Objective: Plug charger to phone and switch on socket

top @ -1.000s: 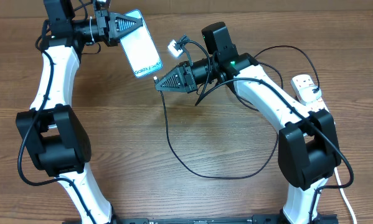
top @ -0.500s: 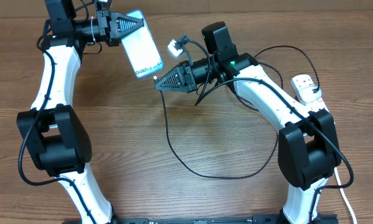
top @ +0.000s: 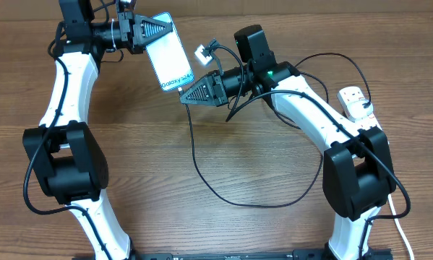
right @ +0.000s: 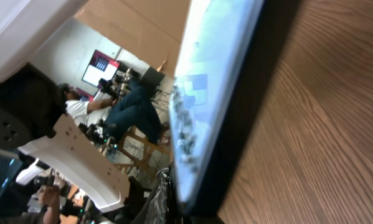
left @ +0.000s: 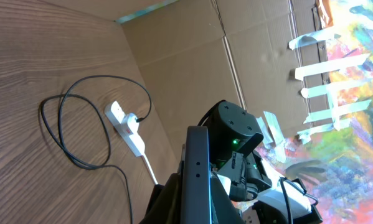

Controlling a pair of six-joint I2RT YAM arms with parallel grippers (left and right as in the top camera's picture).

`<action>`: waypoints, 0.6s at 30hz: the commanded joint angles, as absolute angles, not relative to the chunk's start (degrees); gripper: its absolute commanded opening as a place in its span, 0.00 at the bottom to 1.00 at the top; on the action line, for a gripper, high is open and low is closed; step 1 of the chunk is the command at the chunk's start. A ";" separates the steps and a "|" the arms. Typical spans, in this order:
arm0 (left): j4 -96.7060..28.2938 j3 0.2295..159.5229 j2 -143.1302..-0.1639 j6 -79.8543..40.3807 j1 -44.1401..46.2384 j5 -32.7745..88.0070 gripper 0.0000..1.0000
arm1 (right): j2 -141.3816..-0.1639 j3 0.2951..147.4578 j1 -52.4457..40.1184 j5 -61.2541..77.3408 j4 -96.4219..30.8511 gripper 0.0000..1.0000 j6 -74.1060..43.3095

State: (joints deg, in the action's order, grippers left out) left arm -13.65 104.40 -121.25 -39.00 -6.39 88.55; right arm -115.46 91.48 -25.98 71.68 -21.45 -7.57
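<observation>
charger (top: 274,206) looped across centre, socket (top: 355,101) far right

Far right: socket (top: 355,102); upper left: phone (top: 170,62); between: charger (top: 193,144).

Robot lab: cardboard partition (left: 186,68), wooden table (top: 165,224), seated person (right: 129,107).

socket (top: 350,98) half hidden by right arm (top: 314,115), phone (right: 211,81) blurred, cropped
</observation>
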 commanded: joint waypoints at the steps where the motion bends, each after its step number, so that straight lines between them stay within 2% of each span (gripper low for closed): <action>1: -13.04 105.14 -120.64 -39.86 -6.31 90.52 0.04 | -114.13 92.68 -26.06 70.61 -21.04 0.04 -9.02; 18: -11.66 105.14 -120.64 -39.83 -6.28 90.52 0.04 | -114.13 92.68 -26.06 70.83 -20.60 0.04 -8.54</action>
